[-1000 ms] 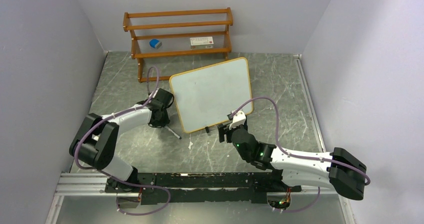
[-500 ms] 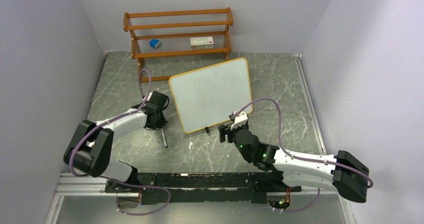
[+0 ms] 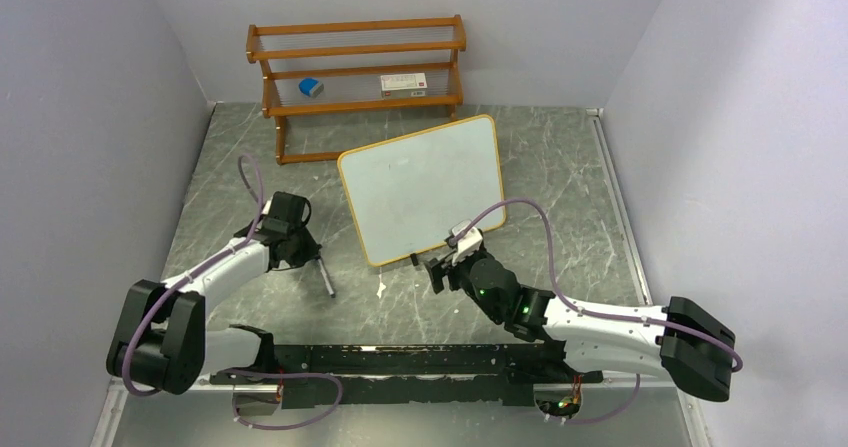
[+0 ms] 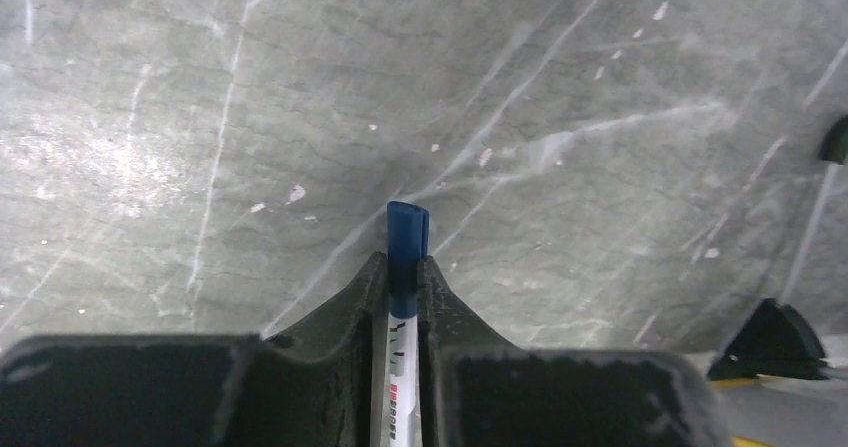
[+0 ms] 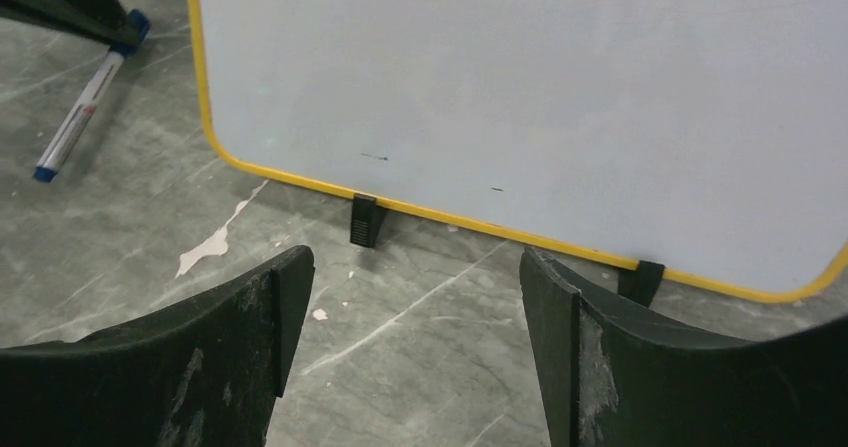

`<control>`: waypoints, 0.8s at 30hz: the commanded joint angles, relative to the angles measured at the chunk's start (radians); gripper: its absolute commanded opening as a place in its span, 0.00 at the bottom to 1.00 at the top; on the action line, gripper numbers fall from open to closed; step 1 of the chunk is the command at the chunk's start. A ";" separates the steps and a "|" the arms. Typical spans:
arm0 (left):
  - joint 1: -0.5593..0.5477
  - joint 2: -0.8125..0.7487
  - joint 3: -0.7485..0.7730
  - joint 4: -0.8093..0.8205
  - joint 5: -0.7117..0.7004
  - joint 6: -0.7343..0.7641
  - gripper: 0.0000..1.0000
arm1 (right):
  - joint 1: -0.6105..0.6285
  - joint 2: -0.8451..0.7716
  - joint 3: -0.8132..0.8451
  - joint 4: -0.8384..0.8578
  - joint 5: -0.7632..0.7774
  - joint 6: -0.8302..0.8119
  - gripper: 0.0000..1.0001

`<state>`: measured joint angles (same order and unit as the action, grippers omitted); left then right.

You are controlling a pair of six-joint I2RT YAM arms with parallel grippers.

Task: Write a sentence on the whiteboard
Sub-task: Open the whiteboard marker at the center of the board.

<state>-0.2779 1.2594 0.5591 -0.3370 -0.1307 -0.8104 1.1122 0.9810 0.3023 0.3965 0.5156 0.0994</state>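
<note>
Top external: one whiteboard (image 3: 420,189), one marker (image 3: 326,277)

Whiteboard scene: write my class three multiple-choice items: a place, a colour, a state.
1. The marker lies: A on the table, left of the whiteboard; B on the whiteboard's face; C inside a drawer.
2. The marker's ends are: A red; B blue; C green.
3. The right pincer is: A open and empty; B shut on the marker; C shut on the whiteboard's frame.
Answers: 1 A, the top view shows it on the table beside the board. 2 B, both ends show blue in the right wrist view. 3 A, its fingers stand apart with nothing between.
</note>
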 commanded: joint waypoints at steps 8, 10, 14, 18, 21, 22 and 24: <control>0.020 -0.191 -0.023 0.056 0.139 -0.108 0.05 | 0.004 0.087 0.048 0.124 -0.260 -0.028 0.82; 0.020 -0.249 -0.029 0.064 0.160 -0.129 0.05 | 0.006 0.113 0.065 0.151 -0.289 0.002 0.82; 0.019 -0.383 -0.045 0.081 0.174 -0.188 0.05 | 0.012 0.169 0.105 0.209 -0.333 0.076 0.82; 0.019 -0.514 -0.071 0.104 0.164 -0.260 0.05 | 0.032 0.237 0.134 0.279 -0.351 0.134 0.83; 0.017 -0.576 -0.082 0.112 0.161 -0.305 0.05 | 0.063 0.290 0.162 0.334 -0.323 0.154 0.83; 0.017 -0.592 -0.087 0.116 0.161 -0.319 0.05 | 0.075 0.304 0.169 0.355 -0.313 0.161 0.83; 0.017 -0.617 -0.099 0.130 0.167 -0.350 0.05 | 0.091 0.337 0.188 0.399 -0.298 0.176 0.83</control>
<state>-0.2653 0.6872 0.4847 -0.2607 0.0051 -1.0691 1.1690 1.2705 0.4435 0.6533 0.1921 0.2222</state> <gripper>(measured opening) 0.166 0.831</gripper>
